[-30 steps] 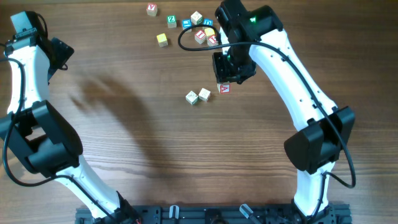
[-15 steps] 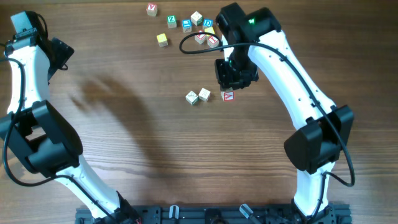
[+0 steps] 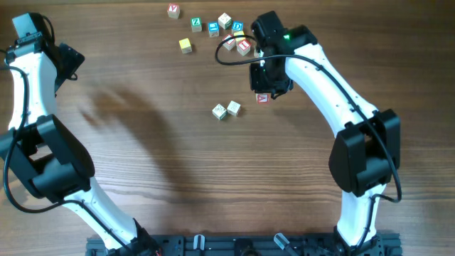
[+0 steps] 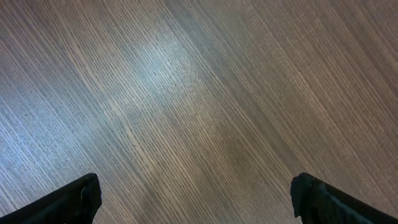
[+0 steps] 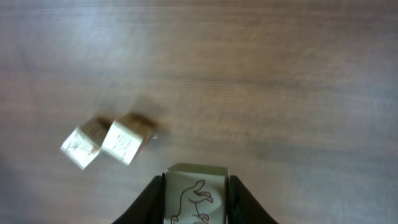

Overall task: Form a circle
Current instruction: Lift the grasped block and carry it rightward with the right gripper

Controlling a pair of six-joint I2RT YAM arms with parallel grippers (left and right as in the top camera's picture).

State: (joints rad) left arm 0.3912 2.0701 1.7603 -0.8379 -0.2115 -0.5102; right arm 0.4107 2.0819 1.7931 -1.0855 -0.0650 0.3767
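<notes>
My right gripper [image 3: 264, 87] is shut on a cream letter cube [image 3: 262, 97] with a red drawing, held well above the table. In the right wrist view that cube [image 5: 196, 186] sits clamped between both fingers [image 5: 155, 202]. Left of it, two whitish cubes [image 3: 219, 111] [image 3: 233, 108] lie touching side by side, seen also as a cube pair [image 5: 127, 142] in the right wrist view. No circle of cubes shows in any view. My left gripper [image 4: 196, 202] hangs open over bare wood at the far left.
Several loose letter cubes lie at the table's back edge, among them a yellow one [image 3: 185, 45], a green one [image 3: 196, 23], a blue one [image 3: 213, 28] and a red-marked one [image 3: 244, 47] near the right arm's cable.
The right gripper carried the red-marked cube slightly right, dipping toward the front and then back. The two whitish cubes and the left arm stayed put.
</notes>
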